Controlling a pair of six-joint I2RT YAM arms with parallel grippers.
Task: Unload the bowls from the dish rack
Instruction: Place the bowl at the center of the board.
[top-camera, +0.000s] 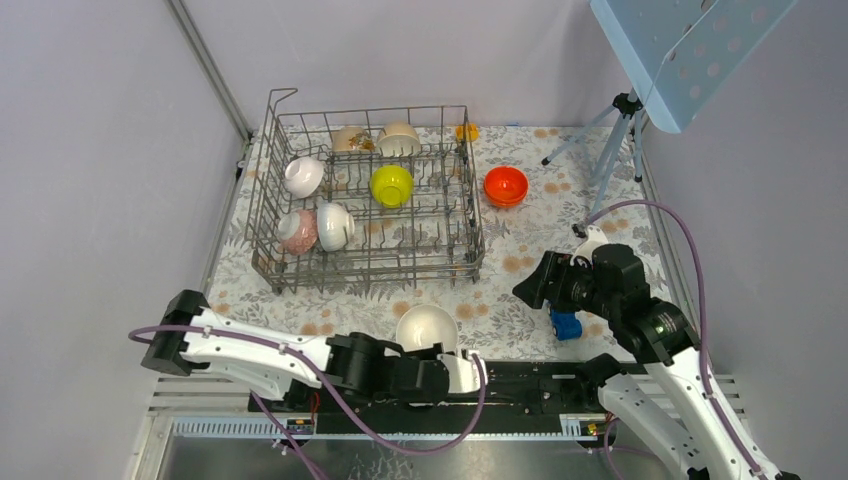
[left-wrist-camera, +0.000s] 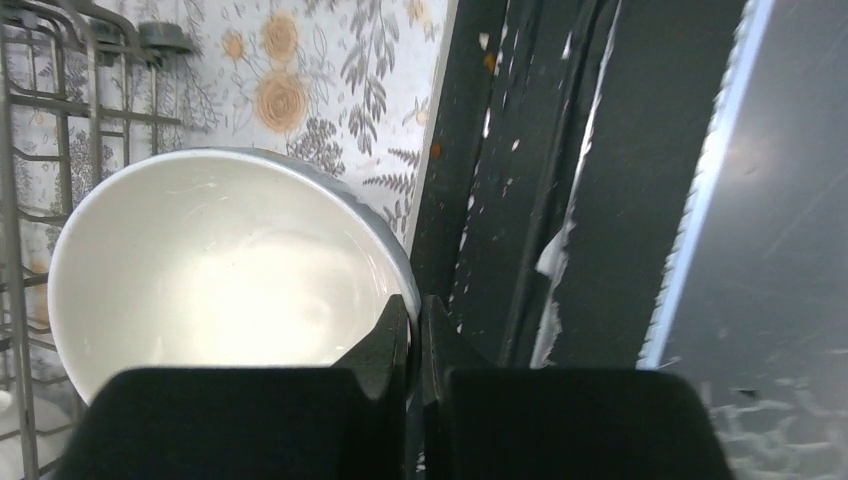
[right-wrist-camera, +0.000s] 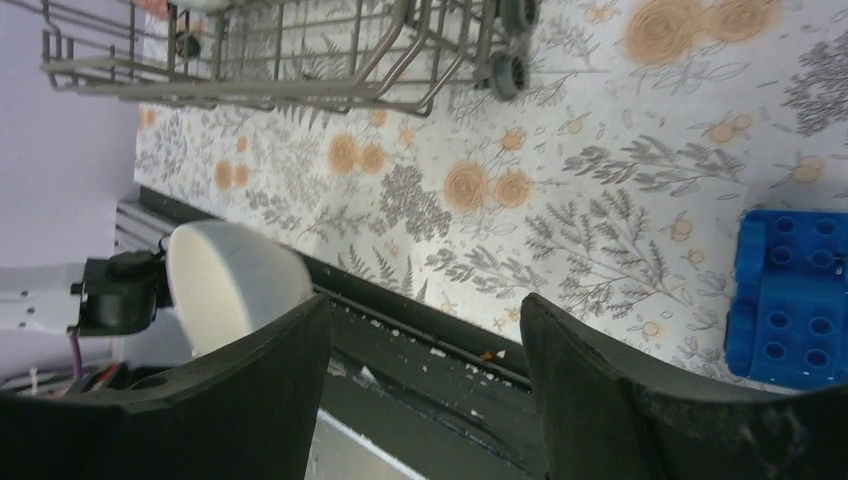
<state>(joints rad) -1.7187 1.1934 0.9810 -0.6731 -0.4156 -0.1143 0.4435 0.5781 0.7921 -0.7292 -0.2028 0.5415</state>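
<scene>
Closest to us, two robot arms reach out from the near edge of the table. The left gripper (top-camera: 441, 357) (left-wrist-camera: 415, 322) is pinched shut on the rim of a white bowl (top-camera: 425, 326) (left-wrist-camera: 220, 270) (right-wrist-camera: 235, 280), with one finger inside the bowl and one outside. That bowl is out of the rack, at the near edge of the flowery cloth (top-camera: 520, 240), right next to the black rail (top-camera: 540, 385). I cannot tell if it touches the cloth. The right gripper (top-camera: 530, 285) (right-wrist-camera: 425, 305) is wide open and has nothing in it. It hangs over the right side of the cloth.

The biggest thing on the cloth is the grey wire dish rack (top-camera: 372, 268), on the far left. Six bowls are in it. Two beige bowls (top-camera: 350, 139) (top-camera: 399, 139) sit side by side at the back. A small white bowl (top-camera: 303, 175) leans on the left side. A yellow-green bowl (top-camera: 391, 185) sits in the middle, open side up. Near the front left, a pink-speckled bowl (top-camera: 297, 231) and a whitish bowl (top-camera: 335, 225) lean against each other.

An orange-red bowl (top-camera: 506, 185) stands on the cloth just to the right of the rack, open side up.

A blue toy (top-camera: 566, 324) (right-wrist-camera: 790, 290) is on the cloth near the right gripper.
</scene>
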